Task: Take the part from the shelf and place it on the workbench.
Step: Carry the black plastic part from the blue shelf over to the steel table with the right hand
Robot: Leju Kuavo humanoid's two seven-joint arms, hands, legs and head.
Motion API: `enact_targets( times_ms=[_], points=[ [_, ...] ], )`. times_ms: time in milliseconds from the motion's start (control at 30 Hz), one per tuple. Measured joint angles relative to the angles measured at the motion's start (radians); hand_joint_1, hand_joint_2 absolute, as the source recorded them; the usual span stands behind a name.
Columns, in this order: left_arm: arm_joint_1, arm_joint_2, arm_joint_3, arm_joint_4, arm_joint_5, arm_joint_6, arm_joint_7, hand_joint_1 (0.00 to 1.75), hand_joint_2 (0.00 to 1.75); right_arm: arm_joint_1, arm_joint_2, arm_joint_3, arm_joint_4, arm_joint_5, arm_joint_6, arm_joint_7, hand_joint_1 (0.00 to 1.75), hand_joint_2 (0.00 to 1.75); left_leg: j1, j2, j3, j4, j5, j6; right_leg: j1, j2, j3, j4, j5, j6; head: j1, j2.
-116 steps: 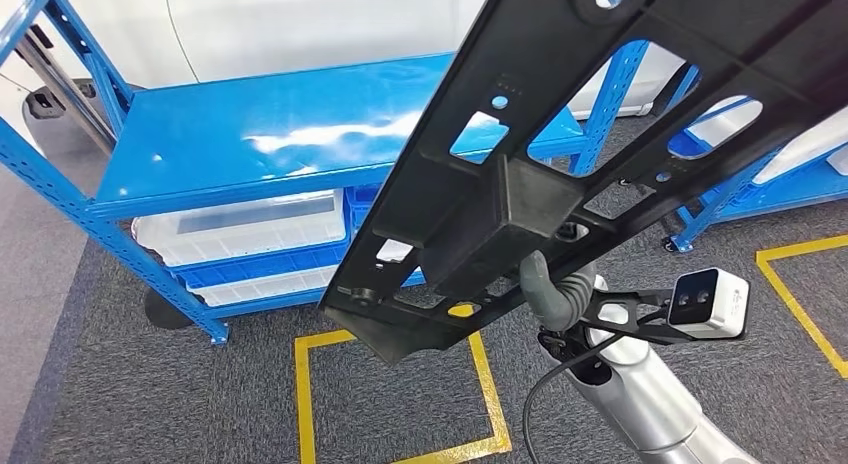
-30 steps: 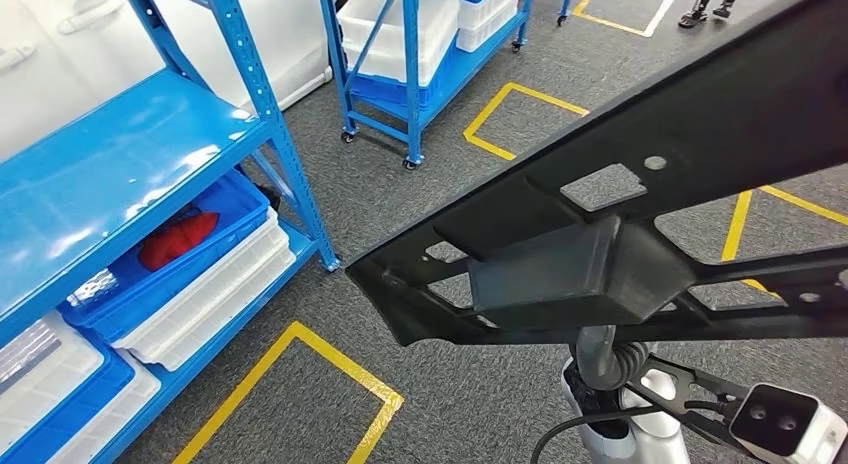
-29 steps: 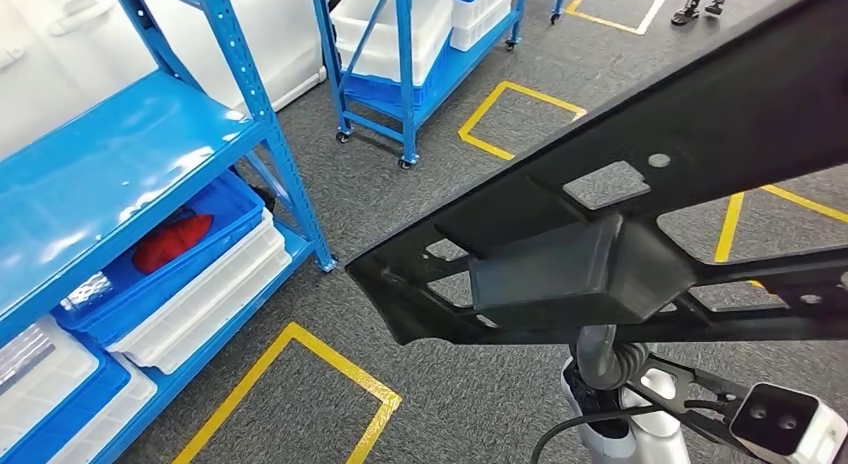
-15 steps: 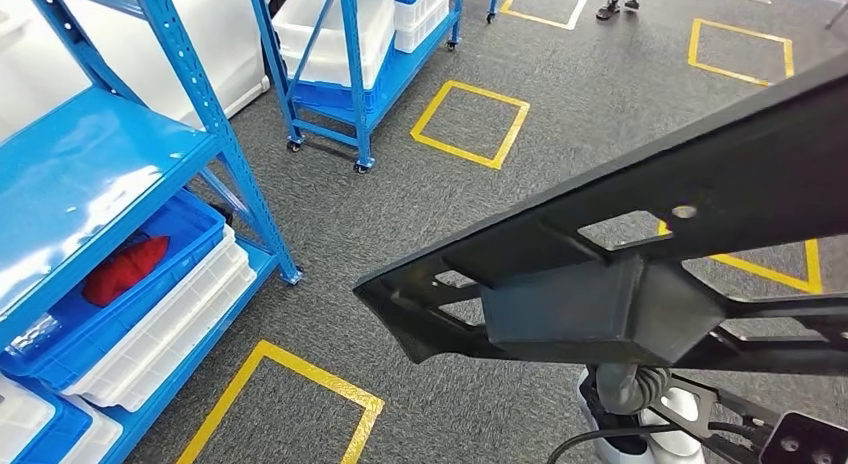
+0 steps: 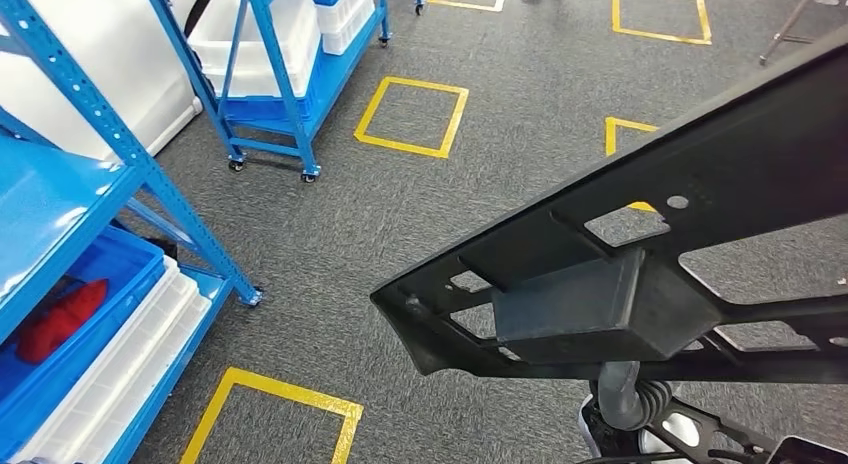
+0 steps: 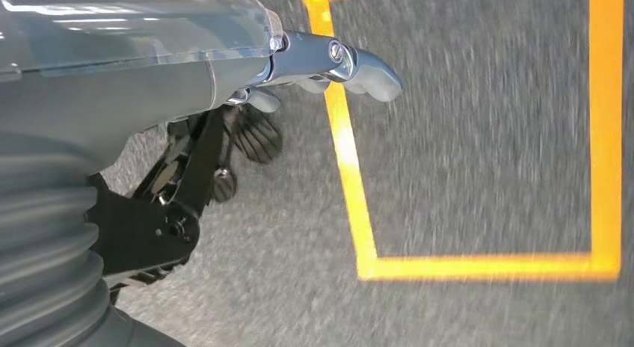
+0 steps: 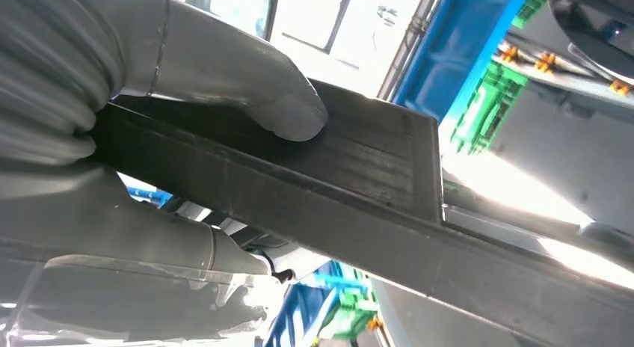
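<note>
Clamped in the right hand (image 7: 149, 137), the black part (image 5: 640, 274) is held over open carpet (image 5: 420, 224); the left hand (image 6: 247, 100) hangs empty, fingers apart.

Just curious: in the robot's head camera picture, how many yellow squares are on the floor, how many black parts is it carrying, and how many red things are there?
Yellow floor squares: 5
Black part: 1
Red bundle in the blue bin: 1
Total: 7

My head camera looked down over the part (image 5: 640, 254); my right wrist camera sat close against it; my left faced the floor (image 6: 486, 137).
</note>
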Motion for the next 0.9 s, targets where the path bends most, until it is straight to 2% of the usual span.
enact_targets(
  times_ms=[33,67,100,133,167,200,267,300,333,400,433,467,533,567,600,633,667,700,767,800,833,900],
  points=[
    [0.004,-0.001,0.0,0.001,-0.001,-0.001,-0.004,0.0,1.75,0.004,0.005,0.001,0.0,0.0,-0.003,0.0,1.75,1.75,0.001,-0.02,-0.031,0.069,-0.035,-0.003,0.0,0.013,-0.001,0.0,0.001,-0.003,0.0,0.0],
    [0.007,-0.001,0.001,0.002,-0.001,-0.002,-0.008,0.0,1.75,0.009,0.01,0.001,0.0,0.002,-0.008,0.0,1.75,1.75,0.002,-0.029,-0.063,0.137,-0.063,-0.005,0.0,0.026,-0.002,0.0,0.002,-0.004,0.0,0.0],
    [0.009,-0.001,0.001,0.003,-0.002,-0.003,-0.012,0.0,1.75,0.015,0.016,0.001,0.0,0.004,-0.014,0.0,1.75,1.75,0.002,-0.032,-0.085,0.182,-0.074,-0.007,0.001,0.04,-0.002,0.001,0.002,-0.004,0.0,0.0],
    [0.01,-0.002,0.001,0.004,-0.001,-0.004,-0.014,0.0,1.75,0.02,0.02,0.0,-0.001,0.007,-0.02,0.0,1.75,1.75,0.004,-0.033,-0.09,0.191,-0.064,-0.008,0.0,0.054,-0.002,0.002,0.002,-0.004,0.0,0.0],
    [0.011,-0.003,0.001,0.005,0.0,-0.005,-0.017,0.0,1.75,0.023,0.025,0.0,-0.003,0.01,-0.026,0.0,1.75,1.75,0.006,-0.035,-0.077,0.157,-0.035,-0.008,0.0,0.068,-0.002,0.004,0.002,-0.003,0.0,0.0],
    [0.01,-0.003,0.001,0.005,0.0,-0.007,-0.019,0.0,1.75,0.025,0.03,-0.001,-0.006,0.013,-0.033,0.0,1.75,1.75,0.009,-0.044,-0.049,0.092,0.005,-0.008,-0.001,0.081,-0.002,0.008,0.001,-0.001,0.0,0.0],
    [0.009,-0.004,0.002,0.005,0.001,-0.012,-0.025,0.0,1.75,0.027,0.037,0.0,-0.014,0.021,-0.05,0.0,1.75,1.75,0.014,-0.082,0.006,-0.035,0.059,-0.005,0.0,0.105,-0.006,0.018,-0.002,0.008,0.0,0.0],
    [0.007,-0.004,0.002,0.005,0.0,-0.014,-0.027,0.0,1.75,0.027,0.039,0.001,-0.016,0.023,-0.06,0.0,1.75,1.75,0.015,-0.096,0.019,-0.069,0.067,-0.002,0.0,0.115,-0.01,0.022,-0.002,0.014,0.0,0.0],
    [0.006,-0.005,0.003,0.005,-0.001,-0.015,-0.029,0.0,1.75,0.028,0.039,0.002,-0.016,0.024,-0.07,0.0,1.75,1.75,0.013,-0.101,0.024,-0.08,0.065,0.002,-0.001,0.125,-0.014,0.023,0.0,0.021,0.0,0.0],
    [0.0,-0.006,0.003,0.005,-0.001,-0.015,-0.029,0.0,1.75,0.031,0.039,0.004,-0.017,0.019,-0.084,0.0,1.75,1.75,0.012,-0.083,0.026,-0.087,0.07,0.015,-0.003,0.135,-0.02,0.022,0.004,0.034,0.0,0.0],
    [-0.003,-0.007,0.003,0.006,-0.001,-0.013,-0.028,0.0,1.75,0.031,0.039,0.003,-0.017,0.014,-0.088,0.0,1.75,1.75,0.012,-0.073,0.028,-0.091,0.074,0.023,-0.003,0.12,-0.025,0.03,-0.002,0.038,0.0,0.0],
    [-0.003,-0.008,0.003,0.006,0.0,-0.012,-0.027,0.0,1.75,0.03,0.039,0.003,-0.017,0.009,-0.091,0.0,1.75,1.75,0.013,-0.062,0.029,-0.095,0.077,0.03,-0.002,0.095,-0.037,0.055,-0.019,0.041,0.0,0.0],
    [-0.001,-0.009,0.004,0.006,0.0,-0.01,-0.027,0.0,1.75,0.027,0.039,0.003,-0.017,0.003,-0.095,0.0,1.75,1.75,0.01,-0.038,0.029,-0.099,0.079,0.04,-0.002,0.039,-0.088,0.163,-0.078,0.046,0.0,0.0],
    [0.001,-0.009,0.006,0.006,0.0,-0.009,-0.029,0.0,1.75,0.026,0.039,0.003,-0.017,0.003,-0.099,0.0,1.75,1.75,0.008,-0.025,0.028,-0.099,0.079,0.042,-0.004,0.027,-0.12,0.23,-0.108,0.049,0.0,0.0],
    [0.003,-0.009,0.007,0.006,0.0,-0.009,-0.032,0.0,1.75,0.025,0.039,0.004,-0.017,0.004,-0.104,0.0,1.75,1.75,0.006,-0.013,0.027,-0.099,0.078,0.043,-0.006,0.022,-0.143,0.28,-0.124,0.051,0.0,0.0],
    [0.003,-0.009,0.009,0.006,0.0,-0.008,-0.033,0.0,1.75,0.025,0.039,0.004,-0.017,0.006,-0.109,0.0,1.75,1.75,0.005,0.0,0.027,-0.099,0.077,0.043,-0.008,0.02,-0.151,0.298,-0.122,0.052,0.0,0.0],
    [0.002,-0.009,0.01,0.006,0.001,-0.008,-0.034,0.0,1.75,0.024,0.039,0.004,-0.017,0.009,-0.114,0.0,1.75,1.75,0.004,0.011,0.028,-0.098,0.076,0.042,-0.009,0.016,-0.138,0.275,-0.103,0.051,0.0,0.0],
    [0.001,-0.009,0.011,0.006,0.001,-0.008,-0.034,0.0,1.75,0.022,0.039,0.005,-0.018,0.012,-0.118,0.0,1.75,1.75,0.004,0.021,0.03,-0.098,0.075,0.041,-0.008,0.007,-0.106,0.219,-0.072,0.049,0.0,0.0],
    [-0.001,-0.009,0.014,0.006,0.001,-0.005,-0.031,0.0,1.75,0.017,0.039,0.009,-0.022,0.018,-0.125,0.0,1.75,1.75,0.001,0.039,0.035,-0.097,0.07,0.034,-0.001,-0.033,-0.032,0.082,-0.026,0.04,0.0,0.0],
    [-0.001,-0.009,0.016,0.006,0.001,-0.002,-0.028,0.0,1.75,0.013,0.039,0.013,-0.024,0.02,-0.128,0.0,1.75,1.75,-0.001,0.047,0.037,-0.097,0.067,0.029,0.003,-0.048,-0.01,0.039,-0.017,0.034,0.0,0.0],
    [-0.002,-0.009,0.019,0.006,0.001,0.0,-0.026,0.0,1.75,0.01,0.039,0.017,-0.026,0.023,-0.132,0.0,1.75,1.75,-0.003,0.056,0.039,-0.096,0.065,0.024,0.008,-0.054,-0.002,0.02,-0.017,0.029,0.0,0.0],
    [-0.005,-0.01,0.023,0.006,0.001,0.0,-0.024,0.0,1.75,0.008,0.039,0.026,-0.031,0.03,-0.149,0.0,1.75,1.75,-0.005,0.074,0.043,-0.098,0.062,0.013,0.01,-0.032,-0.004,0.015,-0.013,0.019,0.0,0.0]
  ],
)
